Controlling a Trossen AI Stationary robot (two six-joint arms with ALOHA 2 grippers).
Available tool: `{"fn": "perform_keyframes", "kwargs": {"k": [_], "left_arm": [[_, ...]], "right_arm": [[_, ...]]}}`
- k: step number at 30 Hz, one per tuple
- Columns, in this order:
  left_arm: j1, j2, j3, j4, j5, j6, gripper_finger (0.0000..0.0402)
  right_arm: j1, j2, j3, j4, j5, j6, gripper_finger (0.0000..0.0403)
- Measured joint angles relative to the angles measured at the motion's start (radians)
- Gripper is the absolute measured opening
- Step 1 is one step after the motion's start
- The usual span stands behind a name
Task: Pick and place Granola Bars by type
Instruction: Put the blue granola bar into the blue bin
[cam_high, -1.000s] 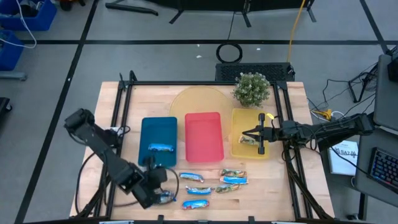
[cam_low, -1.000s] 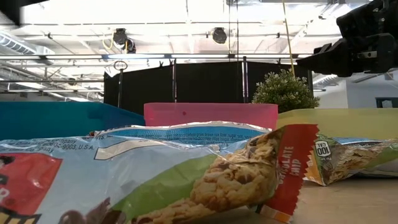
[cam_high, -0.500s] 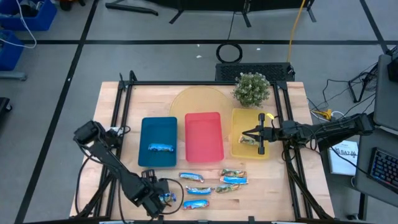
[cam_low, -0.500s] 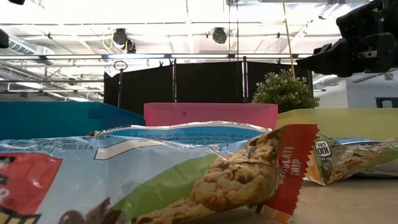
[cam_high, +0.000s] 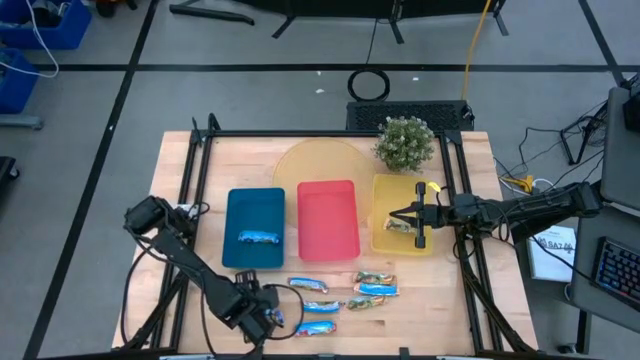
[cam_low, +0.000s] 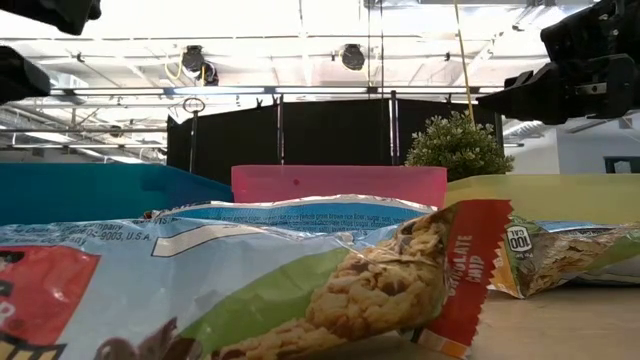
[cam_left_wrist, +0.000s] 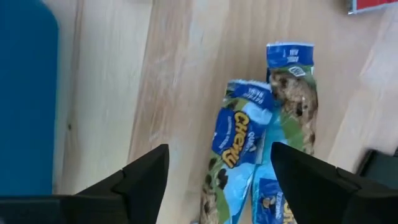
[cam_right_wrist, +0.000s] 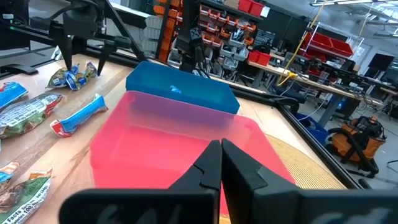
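Several Granola Bars in blue, white and green wrappers lie loose on the wood near the table's front edge. One blue bar lies in the blue tray, and another bar lies in the yellow tray. My left gripper hovers open at the left end of the loose group. In its wrist view two bars lie on the table between and beyond its fingers, untouched. My right gripper is shut and level over the yellow tray, holding nothing.
A red tray stands between the blue and yellow trays. A potted plant and a round mat are at the back. In the low view one bar lies right in front of the camera.
My left gripper has moved from the blue tray's near edge toward the table's near edge and a little to the right, ending beside the loose bars. Its arm now shows at the low view's top left. The bars and trays have not moved.
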Motion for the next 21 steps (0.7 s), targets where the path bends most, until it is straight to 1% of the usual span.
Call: {"fn": "perform_keyframes", "kwargs": {"k": [4,9,21], "left_arm": [[0.001,0.022,-0.001,0.003,-0.011,0.008,0.0268],[0.009,0.055,-0.001,0.029,0.000,0.026,0.0258],[0.019,0.081,-0.001,0.053,0.011,0.049,0.0254]], "right_arm": [[0.000,0.000,0.000,0.000,0.001,-0.023,0.0000],[0.000,0.000,0.000,0.008,0.001,-0.026,0.0000],[0.000,0.000,0.000,0.013,0.002,-0.027,0.0000]]}}
